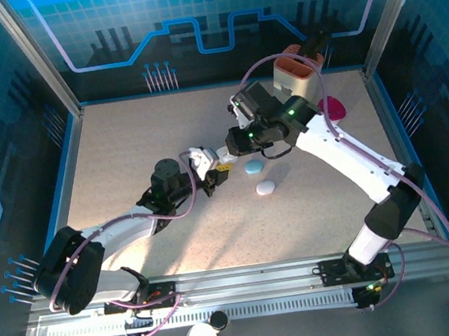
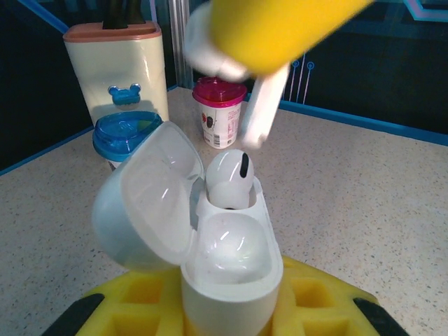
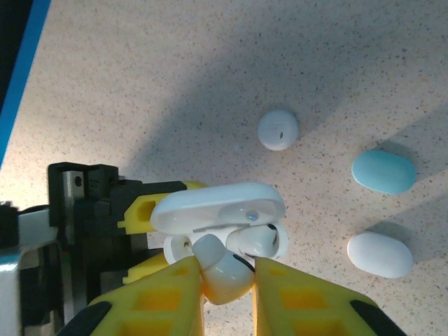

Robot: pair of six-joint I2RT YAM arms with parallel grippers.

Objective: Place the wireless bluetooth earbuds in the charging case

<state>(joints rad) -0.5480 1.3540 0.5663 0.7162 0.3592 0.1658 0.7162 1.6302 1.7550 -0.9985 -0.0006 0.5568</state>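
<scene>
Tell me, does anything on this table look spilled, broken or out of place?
Nothing stands out. The left gripper holds the open charging case with one earbud seated inside; the right gripper holds a second earbud above it. The pale blue case and white case lie closed nearby, and the pink-lidded cup stands upright.

Pink-lidded cup point(image 2: 221, 120); cream bear container point(image 2: 117, 70)

Lab robot cell: aluminium frame point(image 1: 263, 273), blue panels point(image 1: 106, 22).
</scene>
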